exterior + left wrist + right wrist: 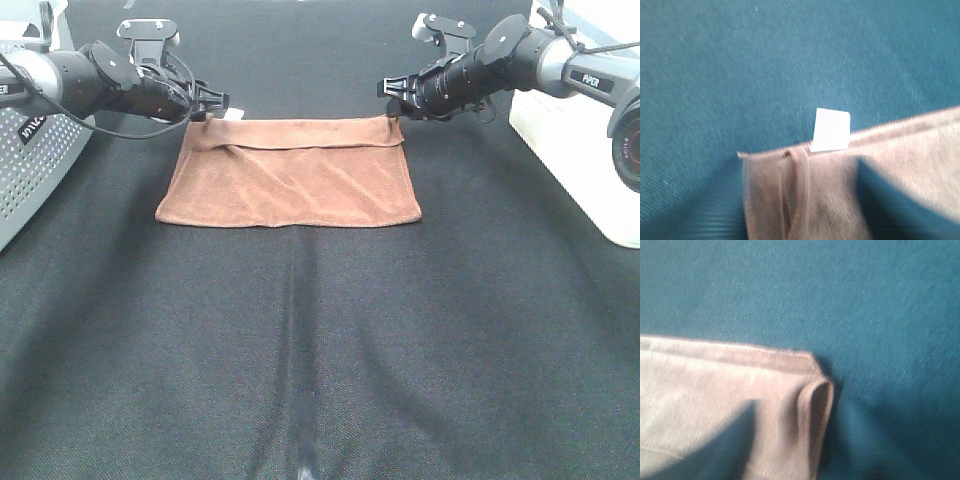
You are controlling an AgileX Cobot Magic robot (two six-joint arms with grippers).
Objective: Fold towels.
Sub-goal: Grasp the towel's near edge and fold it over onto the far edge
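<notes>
Towel (pixel 290 175): we are seeing it lying on the black table (pixel 320 350).
Left gripper (pixel 215 103): hovering at its white tag (pixel 830 130) corner; jaws opening.
Right gripper (pixel 392 95): hovering at the other far corner; jaws opening.
Right arm (pixel 560 65): we are reading "PIPER".

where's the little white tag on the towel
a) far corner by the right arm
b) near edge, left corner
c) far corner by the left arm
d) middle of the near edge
C: the white tag sticks out from the far corner of the towel, right beside the left end effector; the far corner in the right wrist view shows no tag.
</notes>
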